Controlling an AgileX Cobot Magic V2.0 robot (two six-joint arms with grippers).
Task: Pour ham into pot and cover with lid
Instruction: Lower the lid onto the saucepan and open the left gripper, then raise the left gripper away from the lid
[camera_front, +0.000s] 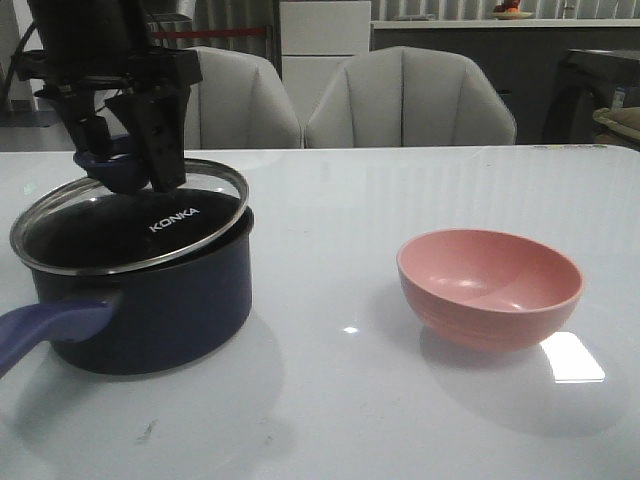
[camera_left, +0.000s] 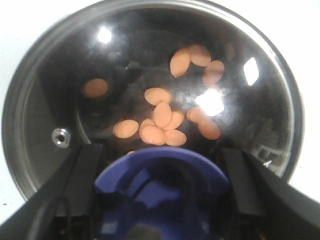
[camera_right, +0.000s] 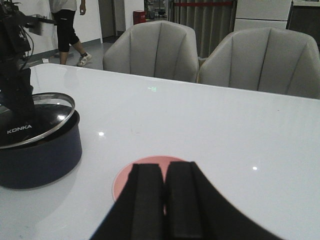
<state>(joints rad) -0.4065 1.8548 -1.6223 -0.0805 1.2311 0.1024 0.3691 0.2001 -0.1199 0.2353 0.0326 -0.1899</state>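
The dark navy pot (camera_front: 160, 310) stands at the left of the table, its purple-blue handle (camera_front: 50, 330) pointing toward the front. The glass lid (camera_front: 130, 225) marked KONKA lies tilted on the pot, its right edge raised above the rim. My left gripper (camera_front: 125, 165) is shut on the lid's blue knob (camera_left: 160, 180), one finger on each side. Through the glass, several orange-pink ham pieces (camera_left: 162, 117) lie on the pot's black bottom. My right gripper (camera_right: 164, 172) is shut and holds nothing. It is on the near side of the pink bowl (camera_right: 125, 180) and is out of the front view.
The pink bowl (camera_front: 490, 285) sits upright at the right middle of the white table (camera_front: 340, 400), and nothing shows in it. Two grey chairs (camera_front: 410, 100) stand behind the far edge. A person (camera_right: 67, 25) is walking at the far left of the room.
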